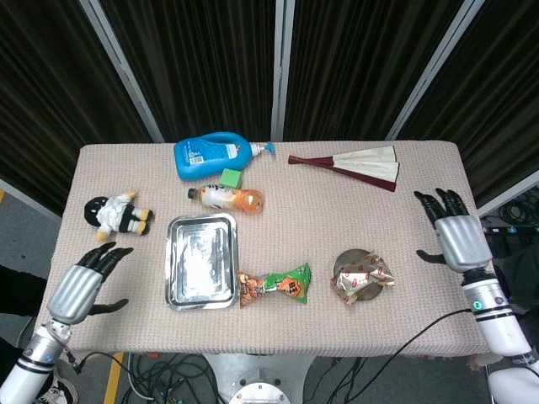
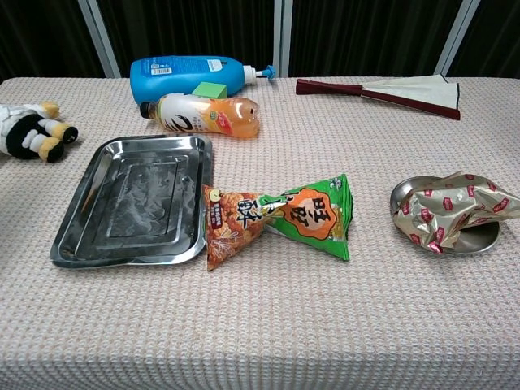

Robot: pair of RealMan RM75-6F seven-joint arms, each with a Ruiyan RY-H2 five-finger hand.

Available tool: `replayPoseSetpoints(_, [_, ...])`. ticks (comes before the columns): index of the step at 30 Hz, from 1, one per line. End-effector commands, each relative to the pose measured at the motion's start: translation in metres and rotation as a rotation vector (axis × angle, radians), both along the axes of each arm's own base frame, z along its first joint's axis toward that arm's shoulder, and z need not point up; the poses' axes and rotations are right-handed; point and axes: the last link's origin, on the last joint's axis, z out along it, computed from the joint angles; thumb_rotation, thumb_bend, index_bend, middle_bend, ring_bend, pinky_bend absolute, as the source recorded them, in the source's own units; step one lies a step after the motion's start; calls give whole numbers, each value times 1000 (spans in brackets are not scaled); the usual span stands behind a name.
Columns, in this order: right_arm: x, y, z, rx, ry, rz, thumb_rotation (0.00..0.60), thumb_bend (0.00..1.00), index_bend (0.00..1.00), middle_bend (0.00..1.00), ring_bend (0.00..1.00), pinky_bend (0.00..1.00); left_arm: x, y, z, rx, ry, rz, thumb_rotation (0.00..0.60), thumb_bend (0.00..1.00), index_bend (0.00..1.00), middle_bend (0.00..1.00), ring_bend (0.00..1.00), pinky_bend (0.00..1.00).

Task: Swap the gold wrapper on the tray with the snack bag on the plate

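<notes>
The gold wrapper [image 1: 364, 275] [image 2: 455, 210] lies crumpled on the small round metal plate [image 1: 346, 260] [image 2: 400, 198] at the right. The orange and green snack bag [image 1: 274, 285] [image 2: 280, 214] lies on the table, its left end against the right rim of the steel tray [image 1: 200, 262] [image 2: 130, 199], which holds nothing. My right hand [image 1: 453, 235] hovers open at the table's right edge, well clear of the plate. My left hand [image 1: 84, 281] is open at the table's left front edge. Neither hand shows in the chest view.
At the back lie a blue detergent bottle [image 1: 212, 155], a green block [image 1: 232, 178], an orange drink bottle [image 1: 228, 198] and a folded fan [image 1: 355, 165]. A plush doll [image 1: 118, 214] lies at the left.
</notes>
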Motion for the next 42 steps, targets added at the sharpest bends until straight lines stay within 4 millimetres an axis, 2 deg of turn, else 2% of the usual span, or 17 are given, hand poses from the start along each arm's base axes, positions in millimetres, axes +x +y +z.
replayPoseSetpoints(1, [-17, -3, 26, -79, -18, -40, 600, 0, 0, 125, 0, 0, 61, 17, -23, -103, -56, -123, 600, 5, 145, 182, 90, 214])
replayPoseSetpoints(7, [-36, -15, 48, -103, -75, -99, 600, 0, 0, 96, 0, 0, 119, 35, -67, -215, -71, -192, 600, 0, 144, 182, 90, 215])
replayPoseSetpoints(16, [-50, -18, 68, -131, -91, -123, 600, 0, 0, 88, 0, 0, 159, 47, -132, -306, -35, -224, 600, 0, 139, 182, 90, 214])
replayPoseSetpoints(25, [-62, -17, 74, -145, -95, -148, 600, 0, 0, 88, 0, 0, 187, 55, -157, -329, -25, -275, 600, 0, 139, 182, 90, 212])
replayPoseSetpoints(34, [-72, -18, 80, -153, -101, -169, 600, 0, 0, 88, 0, 0, 206, 59, -184, -399, -30, -240, 600, 0, 137, 182, 91, 217])
replayPoseSetpoints(42, [-79, -13, 86, -157, -92, -186, 600, 0, 0, 90, 0, 0, 203, 67, -201, -393, 8, -207, 600, 12, 142, 211, 132, 263])
